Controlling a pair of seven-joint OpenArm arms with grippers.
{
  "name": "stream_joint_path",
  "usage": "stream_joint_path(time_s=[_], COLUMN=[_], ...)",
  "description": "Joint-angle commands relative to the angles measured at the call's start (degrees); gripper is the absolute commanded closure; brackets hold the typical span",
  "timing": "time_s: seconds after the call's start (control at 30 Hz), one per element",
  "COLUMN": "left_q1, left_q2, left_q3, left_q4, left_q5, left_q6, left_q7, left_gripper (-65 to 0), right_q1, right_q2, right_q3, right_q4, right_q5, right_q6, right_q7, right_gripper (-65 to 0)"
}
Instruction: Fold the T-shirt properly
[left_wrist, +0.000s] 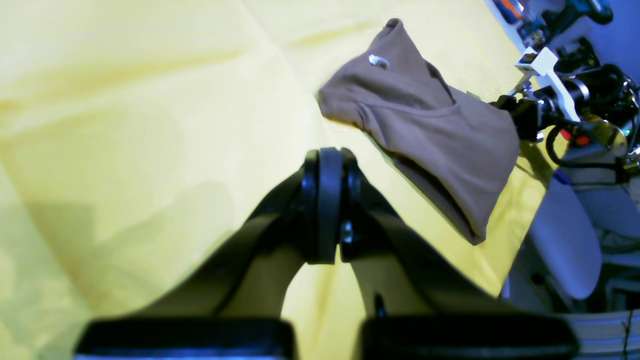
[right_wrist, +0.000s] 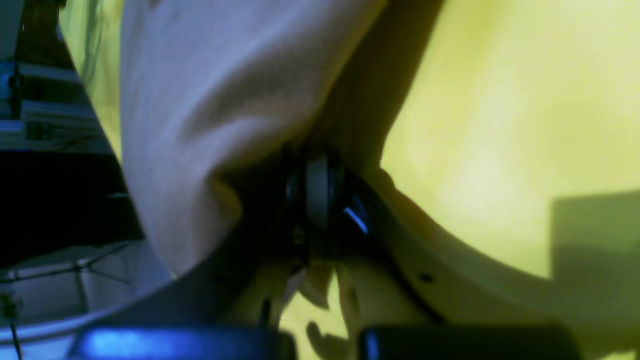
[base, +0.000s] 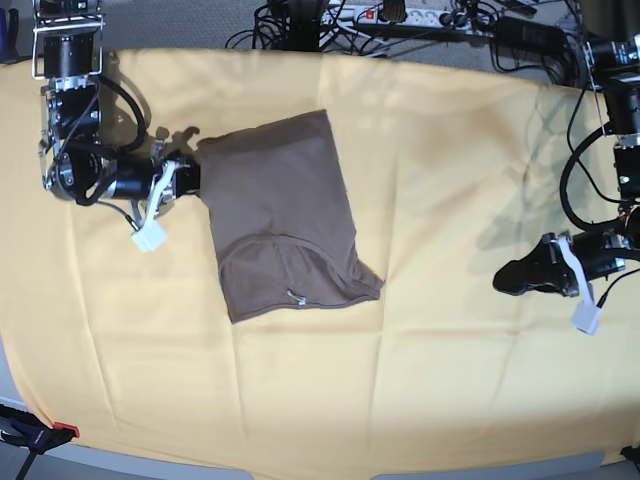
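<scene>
The taupe T-shirt lies folded lengthwise left of centre on the yellow cloth, with the neckline and its small tag toward the front. My right gripper is shut on the shirt's far-left edge. In the right wrist view the shirt bunches between the closed fingers of that gripper. My left gripper is shut and empty, high over the yellow cloth far to the right of the shirt. In the left wrist view its gripper points toward the shirt.
The yellow cloth covers the whole table. Cables and a power strip lie behind the back edge. A red clamp sits at the front-left corner. The right arm's body stands at the far left. The table edge shows beyond the shirt.
</scene>
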Motion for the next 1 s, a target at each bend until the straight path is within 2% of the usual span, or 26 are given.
stream_joint_path(time_s=[0.0,0.27,0.47,0.63,0.73,0.83,0.9,0.97], left_q1=[-1.20,-1.20,-1.18,-1.18,-0.81,0.68,1.73,2.99], left_q2=[-1.20,-1.20,-1.22,-1.22,-1.27,-1.25,-1.27,-1.36], left_q3=[0.02,0.74,0.74,0.74,0.72,0.72,0.72,0.57], left_q4=[0.83,0.81,0.81,0.81,0.83,0.83,0.92,1.46], left_q5=[-1.55,-1.36,-1.40,-1.64,-2.05,-4.84,-4.84,-4.84], left_q6=[-0.32,-0.32,-0.32,-0.32,-0.32,-0.32,-0.32,-0.32], left_q7=[-0.61,-0.63,-0.39,-0.17,0.04,1.90,4.15,4.74], left_gripper=[0.0,0.0,0.0,0.0,0.0,0.0,0.0,0.0], right_q1=[-0.68,-8.87,-8.98,-7.06,-7.19,-7.56,-8.35,-9.29], right_q2=[1.14,1.40,1.40,1.40,1.40,1.70,2.19,2.56], right_q3=[0.28,0.28,1.86,12.55,19.98,25.68,28.70,31.41], right_q4=[1.73,10.91,14.25,16.92,16.92,16.92,16.96,17.57], right_q5=[1.25,2.80,2.58,2.84,6.12,11.33,11.33,11.33], right_q6=[0.30,0.30,0.30,0.30,0.30,0.30,0.30,0.30], right_q7=[-0.79,-0.59,0.24,2.47,1.95,-3.98,-7.10,-7.30], right_gripper=[0.0,0.0,0.0,0.0,0.0,0.0,0.0,0.0])
